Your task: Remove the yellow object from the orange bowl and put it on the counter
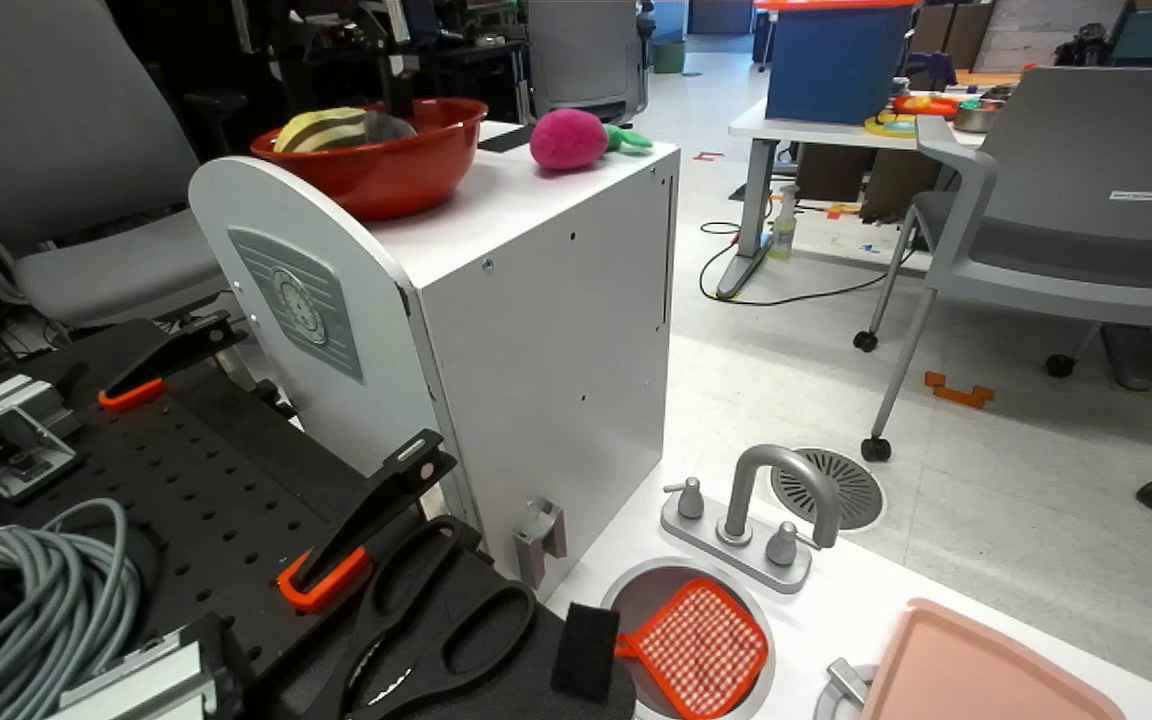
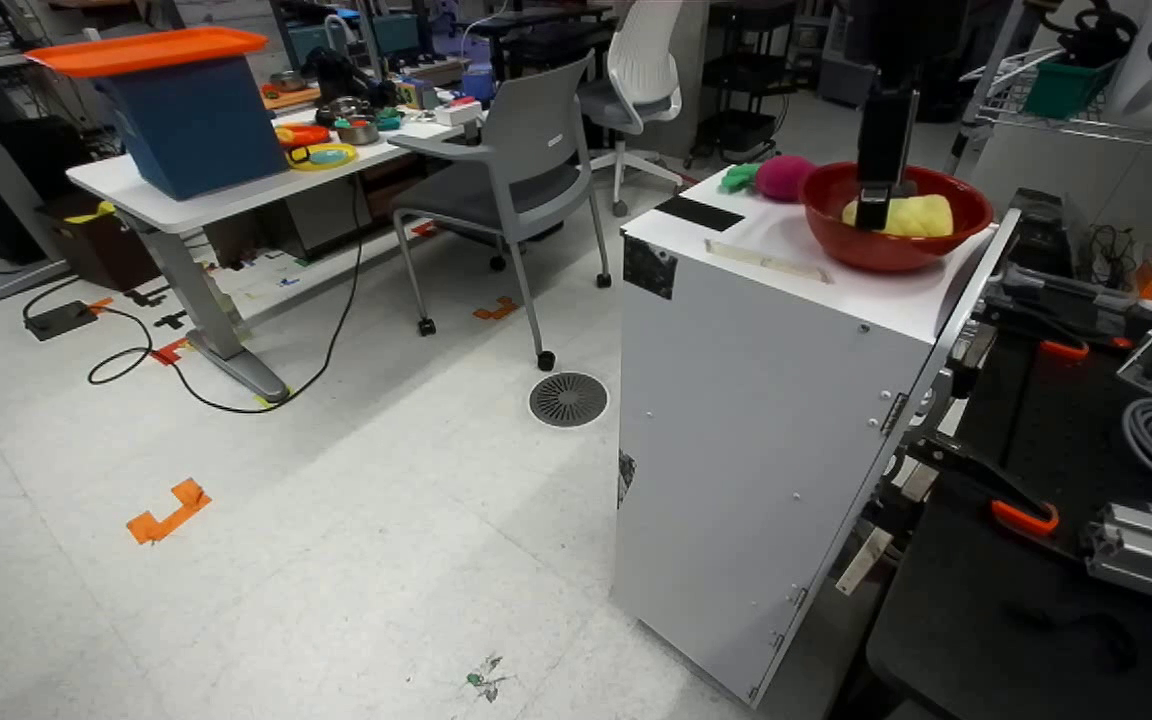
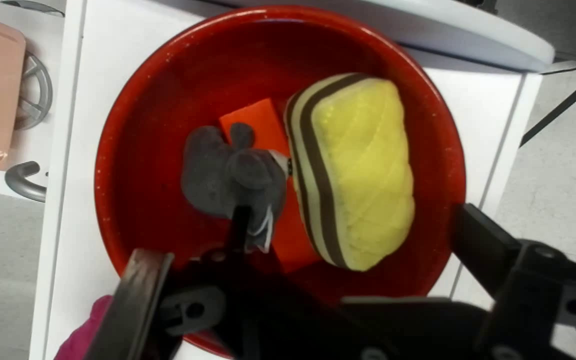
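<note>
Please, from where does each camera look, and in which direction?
Wrist view: above the orange bowl, looking down into it; the open gripper shows along the bottom.
In an exterior view: raised near the sink, facing a side of the cabinet; part of the gripper shows.
In an exterior view: raised, facing the cabinet's opposite side; the gripper shows at the orange bowl.
Both exterior views share the counter, orange bowl, yellow object and pink ball.

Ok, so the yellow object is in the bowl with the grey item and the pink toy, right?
Not quite: the pink toy isn't in the bowl; it sits outside it, on the counter, as both exterior views show. The yellow object and the grey item are in the bowl, as you say.
</note>
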Controlling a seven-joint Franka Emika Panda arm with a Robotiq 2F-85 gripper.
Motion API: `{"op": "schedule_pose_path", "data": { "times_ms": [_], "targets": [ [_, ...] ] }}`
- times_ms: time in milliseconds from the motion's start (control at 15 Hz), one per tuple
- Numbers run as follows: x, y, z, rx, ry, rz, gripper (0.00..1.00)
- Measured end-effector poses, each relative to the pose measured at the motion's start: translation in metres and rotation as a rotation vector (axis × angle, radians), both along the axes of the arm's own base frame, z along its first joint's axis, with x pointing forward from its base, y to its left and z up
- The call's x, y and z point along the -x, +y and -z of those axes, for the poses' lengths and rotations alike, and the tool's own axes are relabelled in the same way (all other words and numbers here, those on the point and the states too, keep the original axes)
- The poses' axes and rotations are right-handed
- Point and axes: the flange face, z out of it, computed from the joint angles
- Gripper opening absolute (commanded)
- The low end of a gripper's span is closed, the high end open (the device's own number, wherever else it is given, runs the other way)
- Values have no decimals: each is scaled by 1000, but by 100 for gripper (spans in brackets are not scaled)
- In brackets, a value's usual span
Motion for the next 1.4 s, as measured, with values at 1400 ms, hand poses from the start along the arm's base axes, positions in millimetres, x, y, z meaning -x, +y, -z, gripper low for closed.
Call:
{"op": "schedule_pose_path", "data": {
  "times_ms": [1400],
  "targets": [
    [26,-27,-9,-17,-44,111,100]
  ]
}}
